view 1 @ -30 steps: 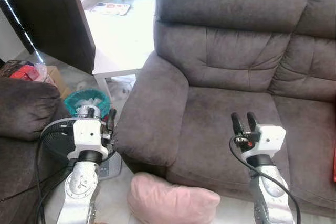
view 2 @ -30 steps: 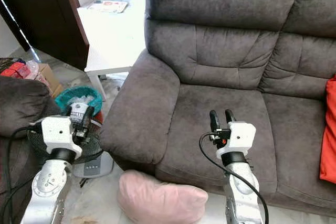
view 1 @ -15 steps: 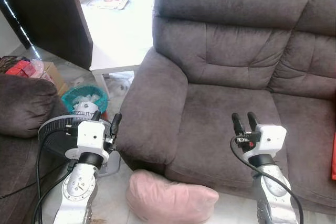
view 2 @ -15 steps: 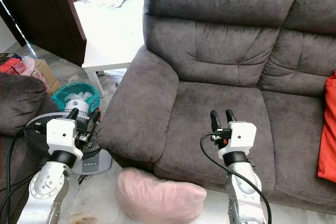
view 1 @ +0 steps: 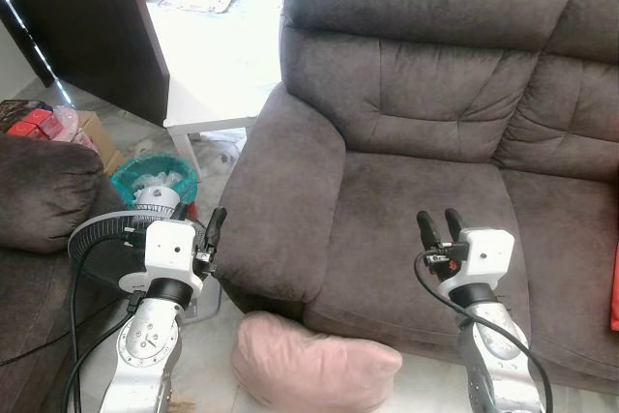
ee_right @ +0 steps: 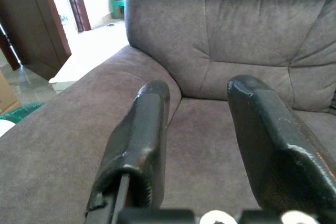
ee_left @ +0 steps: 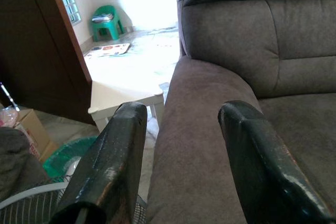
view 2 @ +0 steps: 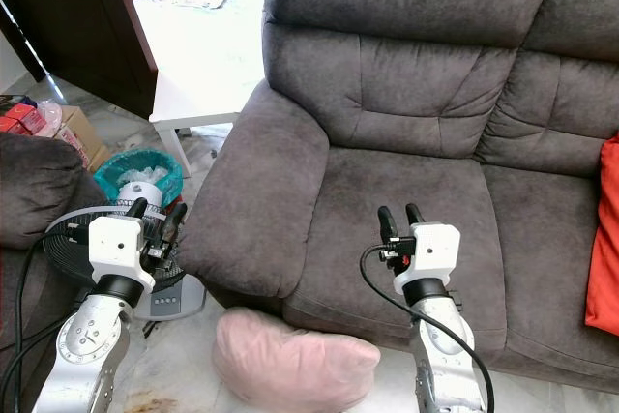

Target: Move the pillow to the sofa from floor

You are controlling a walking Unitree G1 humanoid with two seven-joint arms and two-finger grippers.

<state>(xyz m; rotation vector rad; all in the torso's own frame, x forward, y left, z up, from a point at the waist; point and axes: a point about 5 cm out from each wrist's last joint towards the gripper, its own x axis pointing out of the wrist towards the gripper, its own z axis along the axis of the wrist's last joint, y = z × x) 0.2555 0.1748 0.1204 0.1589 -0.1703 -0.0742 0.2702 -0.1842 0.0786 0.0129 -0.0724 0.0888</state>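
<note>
A pink pillow (view 1: 314, 369) lies on the floor against the front of the dark grey sofa (view 1: 426, 74), below its left armrest (view 1: 285, 205). My left gripper (view 1: 197, 221) is open and held up beside that armrest, above and left of the pillow. My right gripper (view 1: 436, 226) is open too, raised over the sofa seat (view 1: 406, 210), above and right of the pillow. In the left wrist view the open fingers (ee_left: 113, 161) frame the armrest (ee_left: 202, 129). The right wrist view looks past its fingers (ee_right: 139, 140) at the seat and backrest. Neither holds anything.
A standing fan (view 1: 111, 244) and a teal bin (view 1: 155, 181) sit on the floor by my left arm. A white low table (view 1: 218, 65) stands behind the armrest. A dark armchair (view 1: 44, 200) is at the left, a dark door (view 1: 92, 16) beyond. A red cushion (view 2: 604, 239) lies on the sofa's right.
The head views have shifted slightly as the camera moved. My right gripper has come a little to the left over the seat. The pillow lies where it was.
</note>
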